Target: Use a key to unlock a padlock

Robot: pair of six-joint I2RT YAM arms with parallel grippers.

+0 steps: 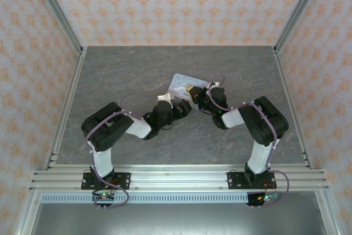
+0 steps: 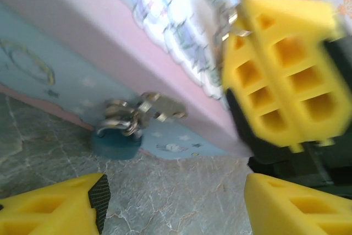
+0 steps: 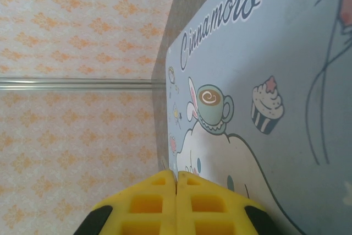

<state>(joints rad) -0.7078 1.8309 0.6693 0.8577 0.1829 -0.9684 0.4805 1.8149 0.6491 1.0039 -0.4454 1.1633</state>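
The padlock is tiny, with a blue body and a thin metal shackle hooked through the latch on the side of the pastel tin; its body rests on the table. My left gripper is open just in front of it, with bare table between its yellow fingers. My right gripper hangs over the tin's lid, its fingers pressed together. A thin pale metal sliver, the key, pokes out at their tips. In the top view both grippers, left and right, meet at the tin.
The tin lies mid-table on the grey marbled surface. Patterned walls and aluminium posts enclose the table on three sides. The right gripper's fingers stand close to the right of the padlock in the left wrist view.
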